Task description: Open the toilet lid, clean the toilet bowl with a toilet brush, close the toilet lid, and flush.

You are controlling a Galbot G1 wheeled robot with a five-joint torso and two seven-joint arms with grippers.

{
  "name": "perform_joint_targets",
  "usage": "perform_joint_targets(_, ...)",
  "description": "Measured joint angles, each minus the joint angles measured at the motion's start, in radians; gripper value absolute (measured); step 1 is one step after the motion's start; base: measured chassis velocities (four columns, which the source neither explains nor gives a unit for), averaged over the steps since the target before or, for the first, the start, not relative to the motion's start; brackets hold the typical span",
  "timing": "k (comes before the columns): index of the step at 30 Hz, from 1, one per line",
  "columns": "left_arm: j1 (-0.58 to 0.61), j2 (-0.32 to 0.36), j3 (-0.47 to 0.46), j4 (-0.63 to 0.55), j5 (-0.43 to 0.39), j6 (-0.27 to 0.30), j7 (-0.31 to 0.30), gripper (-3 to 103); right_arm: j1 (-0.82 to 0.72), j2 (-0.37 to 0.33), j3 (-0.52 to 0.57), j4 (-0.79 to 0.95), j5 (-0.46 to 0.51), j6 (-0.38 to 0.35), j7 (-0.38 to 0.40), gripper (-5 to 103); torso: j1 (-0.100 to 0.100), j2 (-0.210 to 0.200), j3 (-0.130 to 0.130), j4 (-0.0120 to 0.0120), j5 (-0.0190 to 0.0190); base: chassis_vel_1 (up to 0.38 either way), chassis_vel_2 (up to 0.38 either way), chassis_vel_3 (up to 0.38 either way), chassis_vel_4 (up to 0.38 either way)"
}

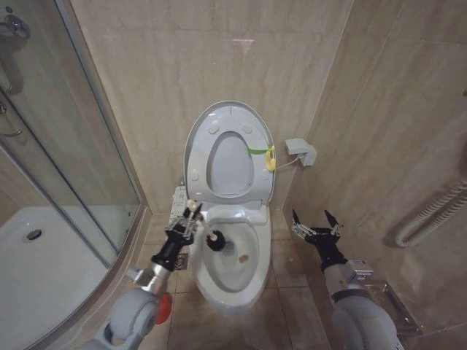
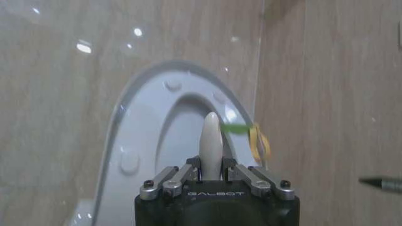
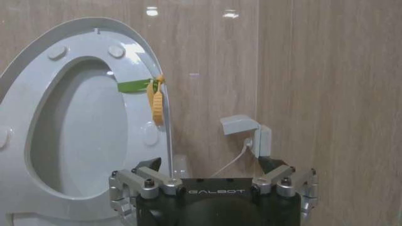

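White ceramic, the toilet bowl (image 1: 233,281) sits below the dark head of the toilet brush (image 1: 210,237), whose thin handle slants up toward the left gripper (image 1: 191,216) clamped around it at the bowl's left rim. Behind the bowl, the toilet lid (image 1: 195,149) and seat stand upright against the tiled wall. Right of the bowl, the right gripper (image 1: 314,221) hangs with fingers spread, below a wall socket (image 1: 301,152).

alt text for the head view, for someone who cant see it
The left gripper holds the toilet brush with its dark head above the open toilet bowl. The toilet lid stands raised against the wall; the right gripper waits open beside the bowl.
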Motion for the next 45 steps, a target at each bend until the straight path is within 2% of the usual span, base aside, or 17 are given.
perform_joint_targets(4,-0.049,0.003,0.044,0.070,0.000,-0.005,0.004,21,0.000,0.000,0.000,0.000,0.000,0.000,0.000,100,0.000,0.000,0.000,0.0003,-0.0001,0.000,0.000,0.000,0.000)
perform_joint_targets(7,-0.144,0.007,0.098,0.197,-0.001,-0.029,0.022,21,0.000,0.000,0.000,0.000,0.000,0.000,0.000,100,0.000,0.000,0.000,-0.0001,0.0000,0.000,0.000,0.000,0.000)
perform_joint_targets(9,-0.169,0.006,0.110,0.228,-0.001,-0.032,0.025,21,0.000,0.000,0.000,0.000,0.000,0.000,0.000,100,0.000,0.000,0.000,-0.0001,0.0001,0.000,0.000,0.000,0.000)
perform_joint_targets(11,-0.221,-0.005,0.138,0.295,-0.003,-0.039,0.030,21,0.000,0.000,0.000,0.000,0.000,0.000,0.000,100,0.000,0.000,0.000,0.0000,0.0002,0.000,0.000,0.000,0.000)
perform_joint_targets(20,-0.336,-0.058,0.219,0.439,-0.017,-0.056,0.047,21,0.000,0.000,0.000,0.000,0.000,0.000,0.000,100,0.000,0.000,0.000,-0.0001,0.0002,0.000,0.000,0.000,0.000)
perform_joint_targets(31,-0.400,-0.106,0.279,0.542,-0.010,-0.076,0.061,21,0.000,0.000,0.000,0.000,0.000,0.000,0.000,100,0.000,0.000,0.000,0.0002,0.0003,-0.024,0.027,0.027,-0.025)
perform_joint_targets(45,-0.382,-0.189,0.321,0.658,0.113,-0.126,0.054,21,0.000,0.000,0.000,0.000,0.000,0.000,0.000,100,0.000,0.000,0.000,-0.0001,0.0002,-0.017,0.015,0.015,-0.012)
